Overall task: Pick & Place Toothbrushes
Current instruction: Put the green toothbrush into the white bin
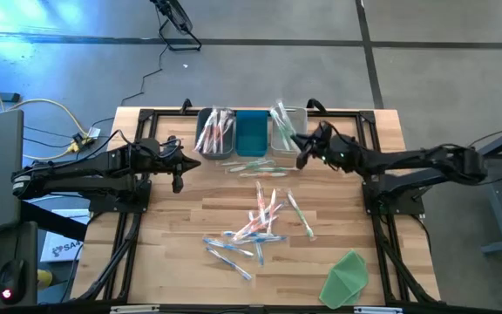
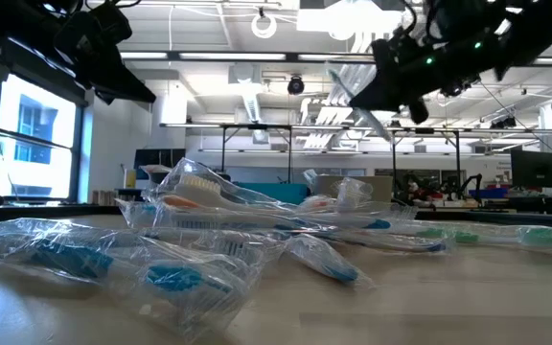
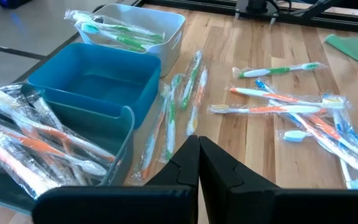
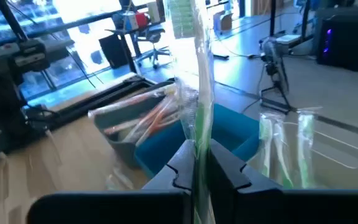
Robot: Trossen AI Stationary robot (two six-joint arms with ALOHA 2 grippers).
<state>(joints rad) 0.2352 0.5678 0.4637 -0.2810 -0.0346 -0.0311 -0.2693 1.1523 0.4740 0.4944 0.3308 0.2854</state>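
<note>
The green toothbrush (image 4: 199,93) in its clear wrapper stands upright, pinched between the fingers of the right tool (image 4: 202,167), which hangs above the row of bins at the far edge of the worktop (image 1: 181,235), over the clear bin (image 1: 289,131) on the right end of that row. That bin already holds several wrapped green toothbrushes (image 3: 120,36). Next to it the blue bin (image 3: 92,81) in the middle shows a bare floor, and the dark grey bin on the left end (image 1: 216,131) is packed with wrapped pink-orange toothbrushes (image 3: 39,146). Just in front of the bins a few wrapped brushes, mostly green (image 3: 191,84), lie in a loose row on the wood. Farther toward the near edge the main scatter of toothbrushes (image 1: 260,225) spreads over the middle of the worktop, orange and blue ones crossing each other, a green one (image 3: 278,70) lying a little apart on the right side of the heap. From the level camera the crinkled wrappers (image 2: 171,268) pile up in front and hide much of what lies behind them. A flat green sheet (image 1: 347,277) sits near the front right corner, well apart from the brushes. The left tool (image 3: 199,163) hovers beside the left bin with its fingers pressed together and nothing between them.
</note>
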